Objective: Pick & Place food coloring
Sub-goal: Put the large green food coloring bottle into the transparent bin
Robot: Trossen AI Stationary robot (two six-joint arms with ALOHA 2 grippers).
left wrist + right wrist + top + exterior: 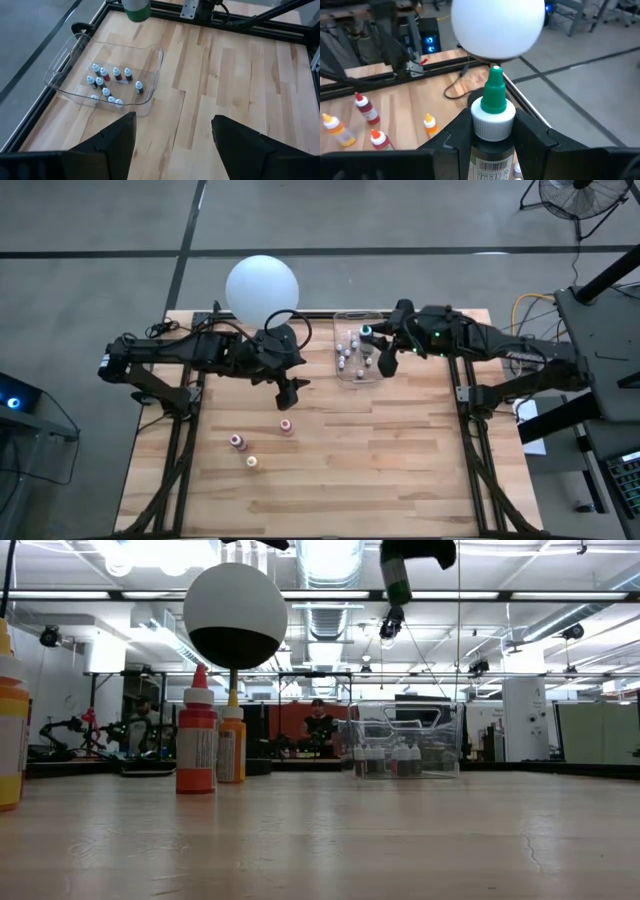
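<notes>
The wooden table (400, 470) carries one white globe lamp (262, 288) at its far edge and one clear plastic bin (352, 375) just to the lamp's right.

The left tool (287, 395) hangs above the table in front of the lamp, its two fingers spread wide with nothing between them. The right tool (492, 132) hovers over the bin; its fingers are closed on one dark bottle with a white collar and green tip (493, 107), held upright above the bin.

Inside the bin stand the small dark-and-white bottles (111, 82), upright and clustered toward one end; the left wrist view shows about eleven of them, though a few overlap and the count is not certain.

In the high view, three slightly larger bottles (251, 444) stand apart on the open table nearer the front: two with reddish-pink tops and one yellow. The right wrist view shows four such bottles standing on the wood, so one may be hidden from above.
</notes>
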